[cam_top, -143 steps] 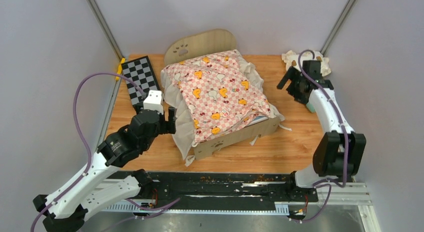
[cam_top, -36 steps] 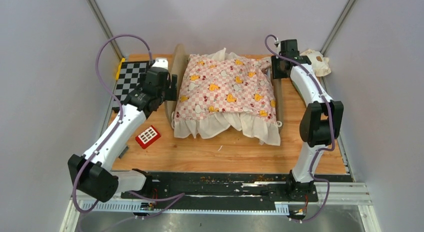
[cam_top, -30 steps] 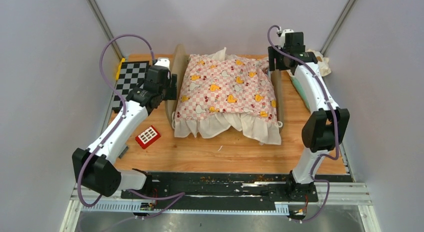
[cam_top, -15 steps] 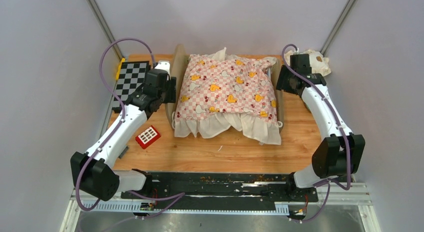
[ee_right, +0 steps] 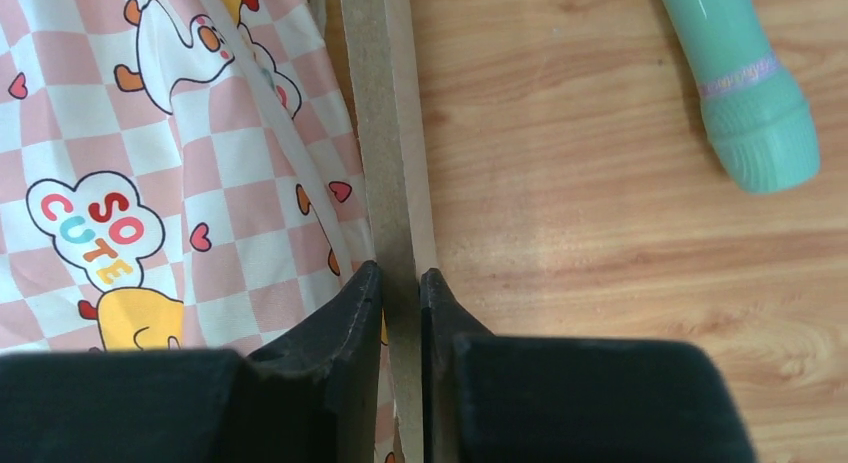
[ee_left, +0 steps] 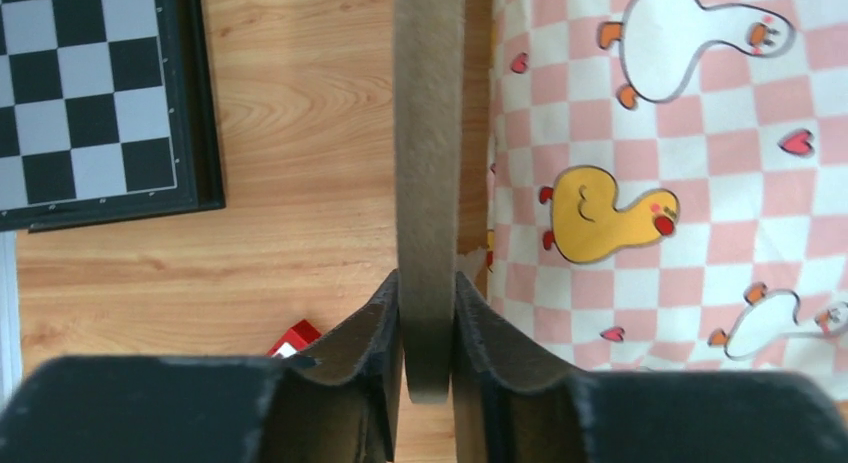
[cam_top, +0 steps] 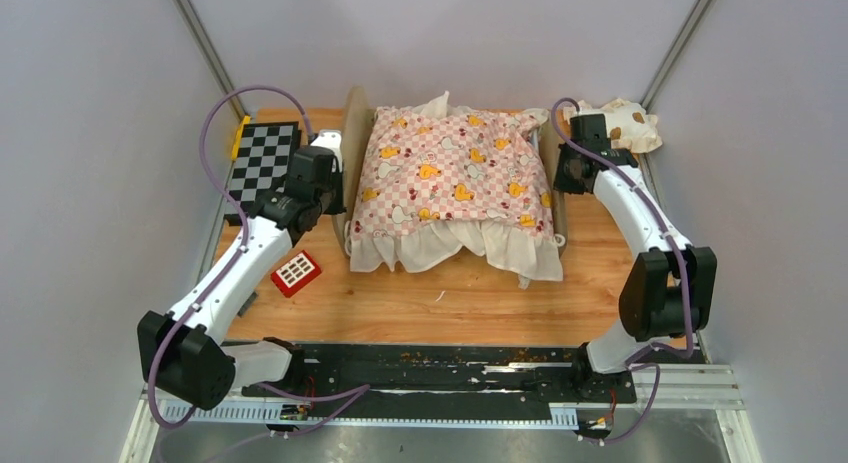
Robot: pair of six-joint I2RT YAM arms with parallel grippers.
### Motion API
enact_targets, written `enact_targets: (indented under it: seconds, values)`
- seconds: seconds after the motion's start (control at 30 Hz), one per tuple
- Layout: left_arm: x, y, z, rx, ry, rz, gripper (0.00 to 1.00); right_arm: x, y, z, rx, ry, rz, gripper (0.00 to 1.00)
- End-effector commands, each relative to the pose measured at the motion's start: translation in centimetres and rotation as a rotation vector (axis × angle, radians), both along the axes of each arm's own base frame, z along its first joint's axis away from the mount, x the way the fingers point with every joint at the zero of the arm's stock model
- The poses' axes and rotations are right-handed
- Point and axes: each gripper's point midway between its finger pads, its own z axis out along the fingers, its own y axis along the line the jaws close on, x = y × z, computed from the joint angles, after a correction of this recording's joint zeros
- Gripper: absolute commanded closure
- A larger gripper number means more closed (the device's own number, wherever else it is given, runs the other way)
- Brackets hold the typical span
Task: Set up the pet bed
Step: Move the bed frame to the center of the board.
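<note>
Pinching the bed (cam_top: 352, 133) at both ends, each gripper has a wooden end board pressed between its fingers. The left gripper (ee_left: 428, 283) clamps the top edge of the left board, and the right gripper (ee_right: 400, 278) clamps the right board. Neither wrist view shows any gap between pads and wood.

The bed stands at the far middle of the table (cam_top: 450, 313) with its long axis running left to right. One board therefore lies directly under each wrist, and neither arm is nearer than the other. A cushion (cam_top: 450, 173) covers the frame between the boards, its white frill spilling over the near side.

With both ends held, the next move probably has to be shared. Lifting or turning with one arm alone would likely twist the frame.

Room is tight at the sides:
- A chessboard (cam_top: 262, 158) lies just left of the left gripper.
- A red block (cam_top: 296, 272) sits beside the left forearm.
- A green tube (ee_right: 745, 93) rests near the right board.
- A spotted pillow (cam_top: 625, 123) fills the far right corner.

Bare wood lies toward the near edge, and walls close in on three sides.
</note>
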Motion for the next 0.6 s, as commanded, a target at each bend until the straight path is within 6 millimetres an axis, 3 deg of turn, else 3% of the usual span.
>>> enact_targets:
  seconds: [0.0,0.1,0.2,0.27,0.4,0.47,0.57]
  values:
    - [-0.4,-0.8,1.9,-0.072,-0.066,-0.028,0.76,6.5,-0.1,3.5,-0.014,-0.181,0.022,0.96]
    - [-0.9,-1.8,1.7,-0.116,-0.050,-0.073,0.85,8.2,-0.4,3.9,-0.041,-0.188,0.039,0.96]
    - [-1.4,-2.4,1.8,-0.150,-0.043,-0.096,0.92,8.6,-0.7,3.8,-0.053,-0.181,0.036,0.96]
    - [-1.8,-2.5,2.2,-0.163,-0.048,-0.101,0.91,8.3,-0.8,3.6,-0.057,-0.175,0.031,0.91]
    - [-2.7,-2.0,2.9,-0.171,-0.076,-0.096,0.66,7.0,-2.0,5.2,-0.099,-0.211,-0.011,0.62]
    - [-3.0,-1.5,3.6,-0.161,-0.099,-0.083,0.51,6.0,-2.7,7.1,-0.119,-0.242,-0.039,0.54]
    - [-3.7,-1.0,4.5,-0.149,-0.121,-0.088,0.38,3.8,-2.7,11.0,-0.104,-0.328,-0.044,0.48]
